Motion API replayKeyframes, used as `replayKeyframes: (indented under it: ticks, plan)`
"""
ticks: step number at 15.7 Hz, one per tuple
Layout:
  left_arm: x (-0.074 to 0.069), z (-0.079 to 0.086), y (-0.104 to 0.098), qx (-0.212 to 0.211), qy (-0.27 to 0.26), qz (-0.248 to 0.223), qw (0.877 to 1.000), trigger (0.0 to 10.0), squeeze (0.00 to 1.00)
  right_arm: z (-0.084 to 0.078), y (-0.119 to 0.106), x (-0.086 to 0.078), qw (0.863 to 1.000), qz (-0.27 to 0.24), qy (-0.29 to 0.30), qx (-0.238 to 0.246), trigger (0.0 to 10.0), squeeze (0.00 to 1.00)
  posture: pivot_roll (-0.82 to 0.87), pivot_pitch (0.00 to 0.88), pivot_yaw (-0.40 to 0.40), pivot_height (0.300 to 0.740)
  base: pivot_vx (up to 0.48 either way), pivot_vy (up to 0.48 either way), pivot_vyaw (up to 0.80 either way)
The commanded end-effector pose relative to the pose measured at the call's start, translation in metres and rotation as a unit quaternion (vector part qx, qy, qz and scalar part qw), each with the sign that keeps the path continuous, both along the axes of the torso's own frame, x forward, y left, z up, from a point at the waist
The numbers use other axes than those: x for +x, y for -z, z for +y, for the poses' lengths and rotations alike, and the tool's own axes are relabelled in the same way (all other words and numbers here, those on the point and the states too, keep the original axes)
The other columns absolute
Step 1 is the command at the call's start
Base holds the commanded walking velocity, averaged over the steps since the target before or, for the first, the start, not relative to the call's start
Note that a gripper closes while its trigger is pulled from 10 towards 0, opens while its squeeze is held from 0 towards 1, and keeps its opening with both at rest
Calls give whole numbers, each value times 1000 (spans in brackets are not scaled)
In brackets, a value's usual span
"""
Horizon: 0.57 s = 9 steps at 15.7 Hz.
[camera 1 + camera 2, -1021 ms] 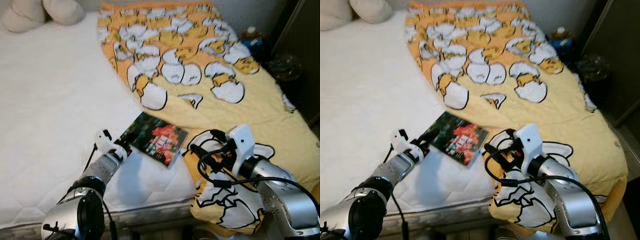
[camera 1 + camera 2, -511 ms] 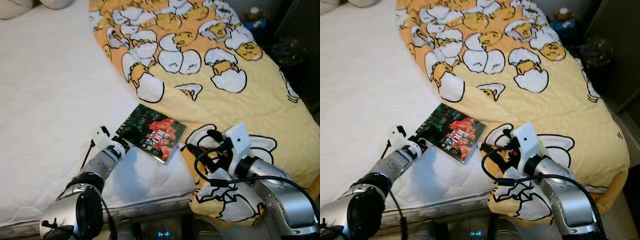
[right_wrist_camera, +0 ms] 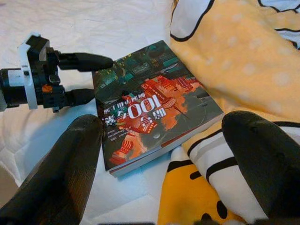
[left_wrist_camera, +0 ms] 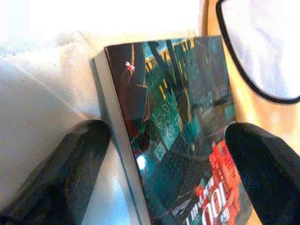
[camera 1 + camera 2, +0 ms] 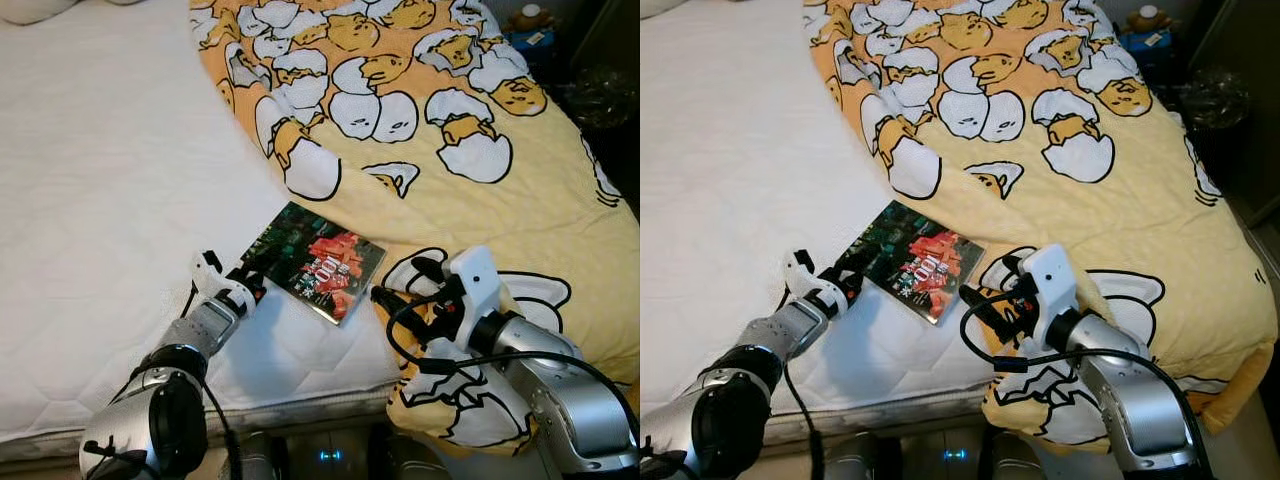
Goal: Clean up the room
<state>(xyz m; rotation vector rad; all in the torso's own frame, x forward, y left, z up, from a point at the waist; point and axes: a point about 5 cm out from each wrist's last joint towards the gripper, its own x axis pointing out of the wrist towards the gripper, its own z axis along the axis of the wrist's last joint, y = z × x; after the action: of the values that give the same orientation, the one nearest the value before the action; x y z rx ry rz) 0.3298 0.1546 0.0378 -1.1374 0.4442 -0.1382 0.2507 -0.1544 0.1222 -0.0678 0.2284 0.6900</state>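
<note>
Both grippers have closed in on the book (image 5: 314, 261) (lying on the white mattress (image 5: 100, 200) beside the blanket (image 5: 480, 190)): left gripper (image 5: 243, 283) and right gripper (image 5: 385, 300) spread wide.

White bed (image 5: 90, 180), book (image 5: 315, 262), yellow blanket (image 5: 500, 200)

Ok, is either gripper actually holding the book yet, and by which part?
Nothing is held yet. The left gripper has its open jaws straddling the book's near corner without closing. The right gripper is open beside the book's opposite edge.
</note>
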Motion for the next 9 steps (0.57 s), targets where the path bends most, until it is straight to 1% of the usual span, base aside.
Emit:
replayKeyframes:
  ticks: [1, 2, 3, 4, 5, 7, 8, 9]
  plan:
    - [-3, -7, 2, -36, 3, 2, 999, 10000, 0, 3, 0, -2, 1000, 4, -3, 3, 10000, 0, -131, 220, 58, 740, 0, 0, 0]
    - [-4, -9, 3, -37, 9, 3, 999, 10000, 0, 4, 0, -2, 1000, 5, -4, 4, 10000, 0, -132, 219, 60, 740, 0, 0, 0]
    - [-7, -14, 7, -27, 27, 9, 999, 10000, 0, 5, 1, -3, 1000, 5, -4, 5, 10000, 0, -133, 220, 62, 740, 0, 0, 0]
    - [-8, -17, 8, -26, 34, 7, 999, 10000, 0, 5, 1, -3, 1000, 6, -5, 5, 10000, 0, -136, 222, 64, 740, 0, 0, 0]
    - [-6, -16, 3, -76, 19, -20, 997, 10000, 0, 4, 1, -4, 1000, 6, -4, 5, 10000, 0, -137, 223, 65, 740, 0, 0, 0]
    - [-3, -17, -7, -128, 18, -58, 990, 10000, 0, 3, 0, -4, 1000, 6, -1, 6, 10000, 0, -139, 224, 66, 740, 0, 0, 0]
    - [-4, -21, -5, -99, 40, -46, 993, 10000, 0, 3, 1, -5, 1000, 6, -1, 5, 10000, 0, -139, 224, 66, 740, 0, 0, 0]
    - [-5, -23, -3, -88, 47, -40, 994, 10000, 0, 3, 1, -5, 1000, 6, -1, 5, 10000, 0, -139, 224, 66, 740, 0, 0, 0]
